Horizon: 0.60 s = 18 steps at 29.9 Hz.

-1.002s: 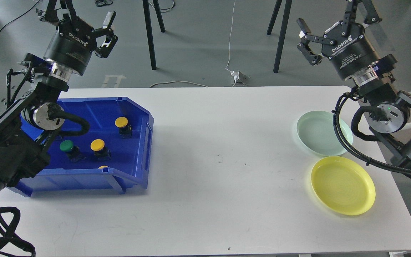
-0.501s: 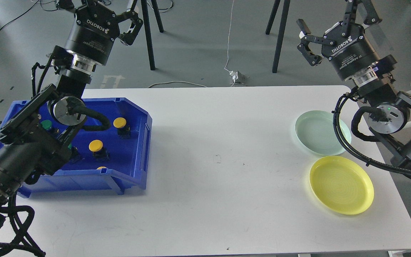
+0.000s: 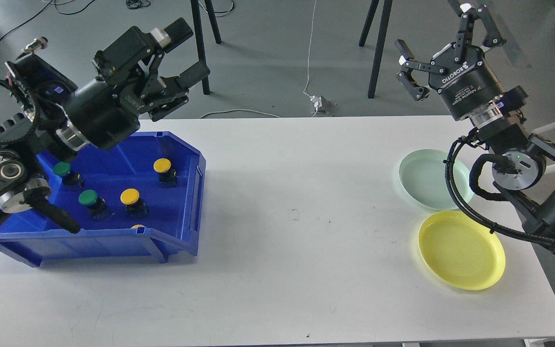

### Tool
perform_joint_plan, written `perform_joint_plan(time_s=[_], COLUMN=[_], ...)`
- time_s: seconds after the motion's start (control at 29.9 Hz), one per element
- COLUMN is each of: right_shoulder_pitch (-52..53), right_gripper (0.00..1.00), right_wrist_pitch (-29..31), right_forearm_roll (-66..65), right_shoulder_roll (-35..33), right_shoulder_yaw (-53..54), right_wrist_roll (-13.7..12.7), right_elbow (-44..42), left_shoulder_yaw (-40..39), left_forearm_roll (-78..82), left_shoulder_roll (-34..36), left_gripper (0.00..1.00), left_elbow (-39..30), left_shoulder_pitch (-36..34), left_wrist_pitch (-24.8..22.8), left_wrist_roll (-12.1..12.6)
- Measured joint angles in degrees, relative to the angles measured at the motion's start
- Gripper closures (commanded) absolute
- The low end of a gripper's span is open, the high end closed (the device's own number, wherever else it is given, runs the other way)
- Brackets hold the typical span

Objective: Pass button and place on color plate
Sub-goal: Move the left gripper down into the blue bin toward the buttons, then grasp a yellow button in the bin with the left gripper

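A blue bin (image 3: 195, 193) on the table's left holds two green buttons (image 3: 88, 197) (image 3: 62, 168), two yellow buttons (image 3: 130, 196) (image 3: 162, 165) and a third yellow one (image 3: 138, 226) half hidden behind the front wall. My left gripper (image 3: 187, 54) is open and empty, tilted to the right above the bin's back edge. My right gripper (image 3: 439, 33) is open and empty, raised behind the table's far right. A pale green plate (image 3: 424, 178) and a yellow plate (image 3: 461, 249) lie on the right.
The white table (image 3: 297, 231) spans the view. Black stand legs (image 3: 200, 43) and a white cable (image 3: 312, 48) are on the floor behind it. My right arm's cables (image 3: 455, 193) hang over the green plate's right edge.
My left arm has swung sideways and turned, so its gripper now points right over the bin's back edge. The second green button is uncovered. My right gripper has moved slightly down.
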Motion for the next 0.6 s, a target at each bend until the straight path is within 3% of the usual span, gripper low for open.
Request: perform_joint_plan(time_s=[0.27,0.43,0.6], right_shoulder_pitch=[-1.04,-1.93,-2.21], right_gripper=[0.01,0.01,0.01], right_wrist_pitch=[0.00,0.00,0.08], right_forearm_roll=[0.00,0.00,0.00], right_shoulder_roll=[0.07,0.09,0.09], right_shoulder_yaw=[0.19,0.32,0.34], right_wrist_roll=[0.00,0.00,0.00], right_elbow=[-0.22,-0.37,-0.73], left_shoulder_yaw=[3.11,5.41,8.97], left_forearm_roll=[29.44,39.76,43.60], left_shoulder_roll=[15.71,16.85,13.39], left_gripper=[0.00,0.00,0.00], left_elbow=[0.36,1.37,7.62], left_shoulder_pitch=[-0.13,0.23,-0.61], left_wrist_pitch=[-3.16,-3.37,-3.64], left_wrist_roll=[0.00,-0.01,-0.01])
